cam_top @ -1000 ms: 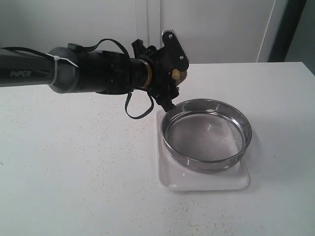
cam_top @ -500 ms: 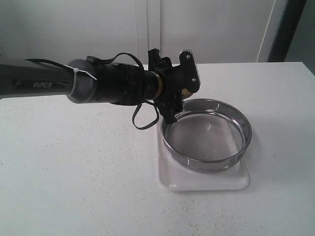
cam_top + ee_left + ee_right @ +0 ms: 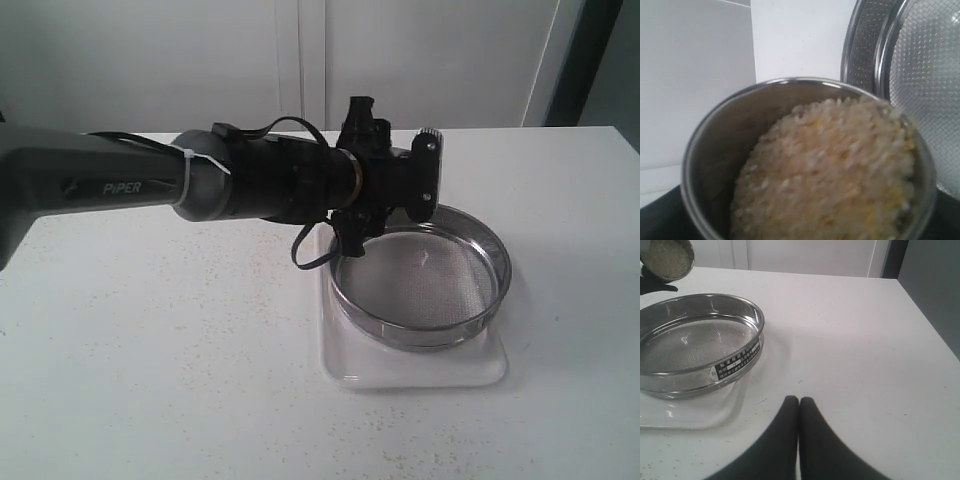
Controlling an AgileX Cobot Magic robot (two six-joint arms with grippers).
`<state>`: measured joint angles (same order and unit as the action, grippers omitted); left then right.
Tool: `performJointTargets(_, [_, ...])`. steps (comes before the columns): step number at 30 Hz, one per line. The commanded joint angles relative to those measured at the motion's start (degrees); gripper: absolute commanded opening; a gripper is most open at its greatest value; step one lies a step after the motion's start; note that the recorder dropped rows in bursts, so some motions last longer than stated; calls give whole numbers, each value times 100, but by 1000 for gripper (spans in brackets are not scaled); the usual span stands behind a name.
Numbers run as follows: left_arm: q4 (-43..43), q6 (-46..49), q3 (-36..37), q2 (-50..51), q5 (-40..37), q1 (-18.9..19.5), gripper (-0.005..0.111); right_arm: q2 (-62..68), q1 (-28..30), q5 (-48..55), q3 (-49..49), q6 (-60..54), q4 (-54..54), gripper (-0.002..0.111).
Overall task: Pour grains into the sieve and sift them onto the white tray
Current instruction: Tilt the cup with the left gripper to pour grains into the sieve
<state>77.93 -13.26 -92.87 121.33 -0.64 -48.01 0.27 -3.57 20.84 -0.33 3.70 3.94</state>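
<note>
My left gripper [image 3: 397,193] is shut on a small steel cup [image 3: 715,150], rolled on its side above the back left rim of the sieve [image 3: 430,285]. The cup is tilted, and the yellow and whitish grains [image 3: 830,170] are heaped right up to its lip, next to the sieve's mesh [image 3: 925,75]. From the right wrist view the cup [image 3: 690,262] and its grains [image 3: 667,255] hang over the far edge of the sieve [image 3: 695,345]. The sieve rests on the white tray [image 3: 420,372]. My right gripper [image 3: 799,401] is shut and empty, low over the table beside the tray [image 3: 690,415].
Fine specks of grain are scattered over the white table [image 3: 180,350]. A white wall with a vertical seam [image 3: 300,60] stands behind the table. The left arm's black forearm [image 3: 150,185] stretches in from the left, above the tabletop.
The left arm has reached further right and rolled its wrist, bringing the cup over the sieve's rim and tipping it more. The sieve and tray have not moved.
</note>
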Motion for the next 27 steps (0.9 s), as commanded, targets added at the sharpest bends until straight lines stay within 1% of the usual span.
performJointTargets(1, [249, 173, -57, 67, -209, -71, 0, -27, 4, -92, 33, 2, 34, 0])
performJointTargets(15, [485, 173, -57, 151, -260, -71, 0, -27, 4, -92, 33, 2, 34, 0])
performJointTargets(19, [673, 219, -57, 151, -264, -71, 0, -27, 4, -92, 33, 2, 34, 0])
performJointTargets(27, [696, 318, -57, 151, -304, -71, 0, -27, 4, -92, 33, 2, 34, 0])
